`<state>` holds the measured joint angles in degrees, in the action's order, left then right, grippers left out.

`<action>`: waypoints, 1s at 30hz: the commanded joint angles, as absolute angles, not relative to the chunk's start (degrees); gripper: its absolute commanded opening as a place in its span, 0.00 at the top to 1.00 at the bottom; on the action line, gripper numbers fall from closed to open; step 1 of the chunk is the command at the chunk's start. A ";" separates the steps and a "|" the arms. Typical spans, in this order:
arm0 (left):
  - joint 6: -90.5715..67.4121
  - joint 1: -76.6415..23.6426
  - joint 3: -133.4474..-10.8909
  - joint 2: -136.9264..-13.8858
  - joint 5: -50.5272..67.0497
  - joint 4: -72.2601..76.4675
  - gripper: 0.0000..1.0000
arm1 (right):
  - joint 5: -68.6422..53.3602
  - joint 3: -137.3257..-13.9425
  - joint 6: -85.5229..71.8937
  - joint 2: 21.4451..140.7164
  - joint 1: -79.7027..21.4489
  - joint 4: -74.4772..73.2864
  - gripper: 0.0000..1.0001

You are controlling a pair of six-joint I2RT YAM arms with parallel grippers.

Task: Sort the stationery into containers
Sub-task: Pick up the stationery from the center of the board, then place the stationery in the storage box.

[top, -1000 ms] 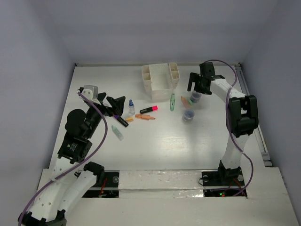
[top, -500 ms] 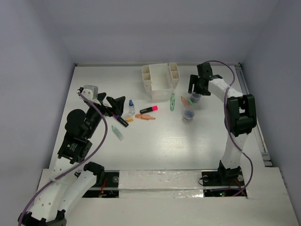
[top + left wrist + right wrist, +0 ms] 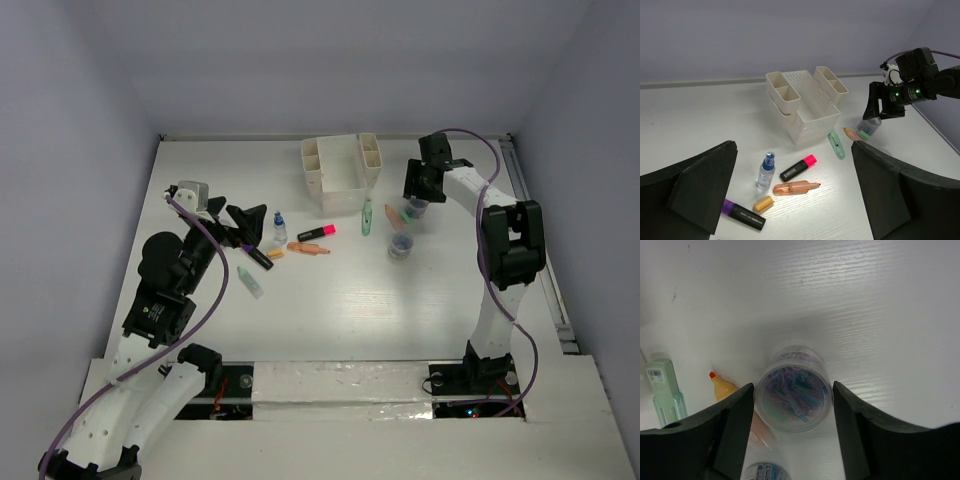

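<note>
In the right wrist view my right gripper (image 3: 793,389) is down over a clear round tub (image 3: 793,405) of coloured paper clips, and both fingers (image 3: 735,415) touch its sides. From above, this tub (image 3: 417,208) stands right of the white organizer (image 3: 343,170). A second tub (image 3: 400,245) stands nearer. My left gripper (image 3: 794,145) hangs open above the pink-black marker (image 3: 798,168), the orange marker (image 3: 796,187), the blue-capped bottle (image 3: 766,171) and a purple-black marker (image 3: 742,215).
A mint green marker (image 3: 367,216) and a peach marker (image 3: 722,387) lie close to the gripped tub. Another pale green item (image 3: 250,282) lies near the left arm. A small orange cap (image 3: 763,204) lies by the purple-black marker. Walls enclose the table.
My right gripper's fingers have closed in from wide open onto the sides of the round tub. The left arm has not moved.
</note>
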<state>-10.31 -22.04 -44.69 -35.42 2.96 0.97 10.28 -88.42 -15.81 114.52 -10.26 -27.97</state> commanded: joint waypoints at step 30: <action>-9.84 -22.24 -44.21 -36.56 3.60 3.25 0.01 | 0.70 -124.70 -11.51 115.47 -26.18 -13.45 0.56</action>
<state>-10.31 -22.04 -44.62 -35.99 2.94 0.99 2.31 -119.42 -11.66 111.55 -24.93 -16.29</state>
